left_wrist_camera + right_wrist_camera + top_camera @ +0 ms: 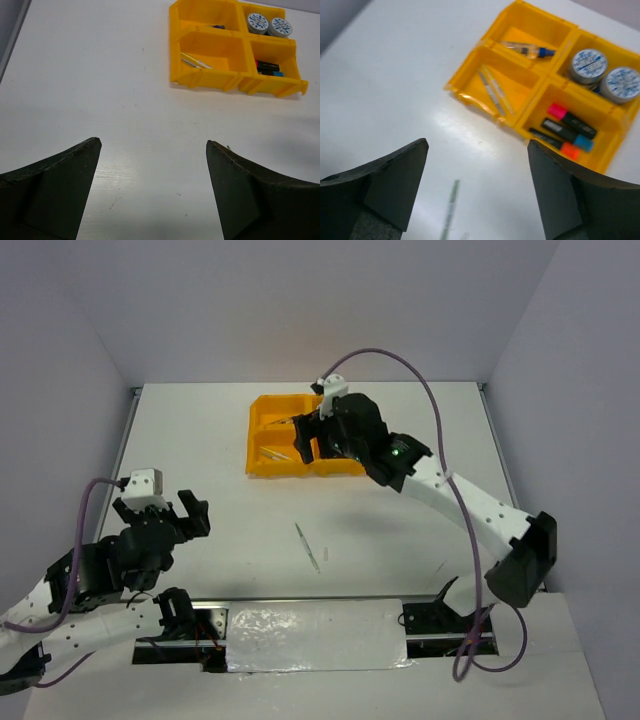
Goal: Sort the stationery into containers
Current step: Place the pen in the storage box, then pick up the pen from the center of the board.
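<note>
Right gripper (477, 144), left gripper (153, 141) both spread empty; loose pen (307, 546) lengthwise near-to-far, far end tilted left.

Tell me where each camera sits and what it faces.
Top external: above, behind the robot, looking down at the table; both arms show.
Left wrist: on left claw, facing the tray from afar; fingers show.
Right wrist: on right claw, looking down on the tray; fingers show.
Shared: both wrist views show the tape rolls.

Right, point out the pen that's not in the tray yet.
The pale pen lying alone on the table; the other two pens lie together in one tray compartment.
</note>
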### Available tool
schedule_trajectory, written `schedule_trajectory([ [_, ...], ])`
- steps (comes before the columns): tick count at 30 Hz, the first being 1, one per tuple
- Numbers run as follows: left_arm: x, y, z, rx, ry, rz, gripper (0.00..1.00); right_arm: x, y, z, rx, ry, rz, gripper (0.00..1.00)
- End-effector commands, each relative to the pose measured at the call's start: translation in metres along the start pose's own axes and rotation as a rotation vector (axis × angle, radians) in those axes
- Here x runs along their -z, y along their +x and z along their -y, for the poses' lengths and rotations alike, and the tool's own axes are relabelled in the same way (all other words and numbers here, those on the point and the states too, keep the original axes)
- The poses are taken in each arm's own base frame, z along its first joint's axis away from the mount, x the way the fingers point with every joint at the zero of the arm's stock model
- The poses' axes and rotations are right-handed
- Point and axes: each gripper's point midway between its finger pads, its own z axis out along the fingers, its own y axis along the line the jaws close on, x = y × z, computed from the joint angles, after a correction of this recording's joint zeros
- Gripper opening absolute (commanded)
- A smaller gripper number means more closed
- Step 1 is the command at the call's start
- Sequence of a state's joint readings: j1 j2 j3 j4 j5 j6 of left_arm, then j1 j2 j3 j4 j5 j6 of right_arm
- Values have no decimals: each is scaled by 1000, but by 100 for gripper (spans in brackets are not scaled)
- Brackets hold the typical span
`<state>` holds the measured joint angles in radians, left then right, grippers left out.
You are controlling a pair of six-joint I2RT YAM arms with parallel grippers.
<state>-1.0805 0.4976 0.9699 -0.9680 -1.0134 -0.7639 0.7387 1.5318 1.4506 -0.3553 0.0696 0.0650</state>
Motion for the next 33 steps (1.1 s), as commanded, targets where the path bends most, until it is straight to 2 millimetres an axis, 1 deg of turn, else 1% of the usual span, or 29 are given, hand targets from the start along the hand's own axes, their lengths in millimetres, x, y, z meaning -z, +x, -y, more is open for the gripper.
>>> schedule_trajectory([
  [1,0,-10,-11,38,-77,29,99,11,61,-40,-182,31,-120,86],
  [2,-1,-9,-10,32,-80,27,99,14,73,-48,-199,41,-151,82],
  [3,-2,-9,-10,26,-81,24,99,16,92,-47,-179,92,-201,78],
  [4,-2,-9,-10,23,-82,24,99,20,107,-62,-158,79,-238,73],
  [5,-3,-8,-8,17,-77,20,99,21,124,-63,-157,117,-289,67],
  [6,-3,-8,-7,15,-73,19,99,25,133,-76,-139,105,-310,60],
  [8,-4,-7,-4,9,-69,13,99,28,146,-83,-150,120,-337,58],
  [9,-5,-6,-4,5,-72,10,99,29,155,-91,-152,113,-353,57],
  [11,-5,-5,-4,0,-76,6,99,26,161,-96,-162,100,-360,56],
  [12,-6,-5,-4,-2,-78,5,99,26,168,-102,-163,78,-377,55],
  [13,-6,-4,-3,-6,-79,2,99,21,176,-104,-158,74,-398,55],
  [15,-7,-4,-2,-8,-80,0,99,16,186,-105,-152,79,-428,53],
  [17,-7,-3,-2,-13,-80,-4,99,9,201,-108,-138,76,-465,53],
  [18,-7,-3,-2,-12,-79,-3,99,4,212,-108,-129,75,-495,52],
  [22,-7,-3,-2,-6,-75,-3,99,-3,236,-105,-123,103,-552,51],
  [24,-7,-3,0,0,-66,-4,99,-5,244,-105,-125,100,-570,51],
  [30,-7,-1,2,-2,-56,-10,99,-11,258,-105,-127,87,-605,49],
  [32,-7,-1,3,-8,-55,-12,99,-12,265,-107,-131,76,-621,48],
  [33,-8,-1,3,-9,-56,-12,99,-13,271,-106,-131,82,-637,46],
])
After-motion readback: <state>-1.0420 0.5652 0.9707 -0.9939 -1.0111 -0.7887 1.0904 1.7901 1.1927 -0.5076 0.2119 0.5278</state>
